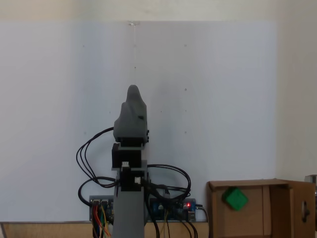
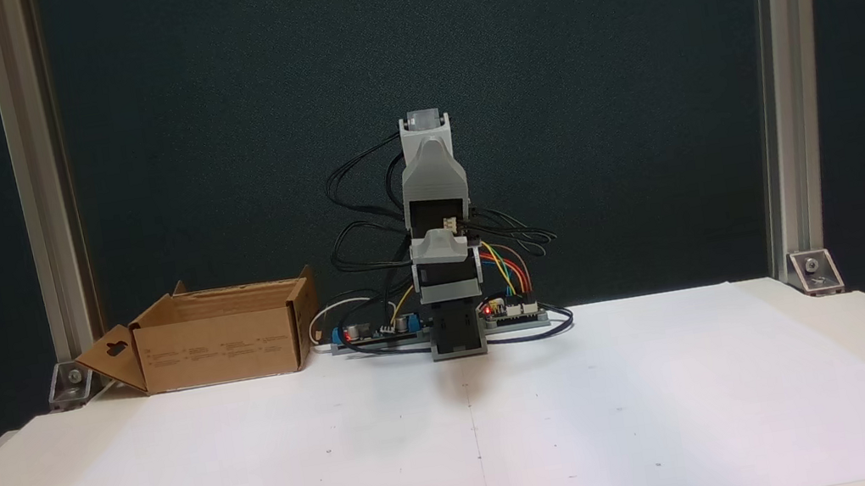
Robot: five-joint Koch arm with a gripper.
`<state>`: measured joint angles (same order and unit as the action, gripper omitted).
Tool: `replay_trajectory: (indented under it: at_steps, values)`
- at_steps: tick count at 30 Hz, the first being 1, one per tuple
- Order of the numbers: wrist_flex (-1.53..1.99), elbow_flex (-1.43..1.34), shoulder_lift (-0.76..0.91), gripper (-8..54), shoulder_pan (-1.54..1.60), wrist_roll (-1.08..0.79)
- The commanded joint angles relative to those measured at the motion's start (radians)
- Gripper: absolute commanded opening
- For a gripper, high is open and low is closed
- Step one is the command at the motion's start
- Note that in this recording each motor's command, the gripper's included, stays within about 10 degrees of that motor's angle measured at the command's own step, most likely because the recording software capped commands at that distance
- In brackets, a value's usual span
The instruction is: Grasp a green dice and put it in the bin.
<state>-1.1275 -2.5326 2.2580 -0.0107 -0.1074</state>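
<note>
Small bright green dice [image 1: 235,198] with rounded corners lies inside the brown cardboard bin [image 1: 247,220], toward its back-left corner in the fixed view from above. Touching the floor of the bin, by the look of it; nothing grips it. Judgement: the drop is done, and what is left is at most parking the arm.

Grey and black hobby arm [image 2: 441,233] is folded upright over its base, beside the bin and apart from it. Tool [image 1: 132,95] points away over the white worktop [image 2: 463,444]; its jaws line up one behind the other, so spread or pressed together — cannot tell. It carries nothing visible.

Bin sits at the worktop's back edge, with its flap [image 2: 110,360] hanging outward on the side away from the arm. Wires [image 2: 364,244] loop between arm and bin. The worktop in front of the bin is wide, open and bare.
</note>
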Motion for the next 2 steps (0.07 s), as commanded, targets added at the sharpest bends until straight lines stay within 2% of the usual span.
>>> replay_trajectory:
  at_steps: [1,2]
  values:
    - [-0.117,0.011,0.109,45.3,-0.008,-0.064]
    - [-0.117,0.009,0.110,45.3,-0.008,-0.064]
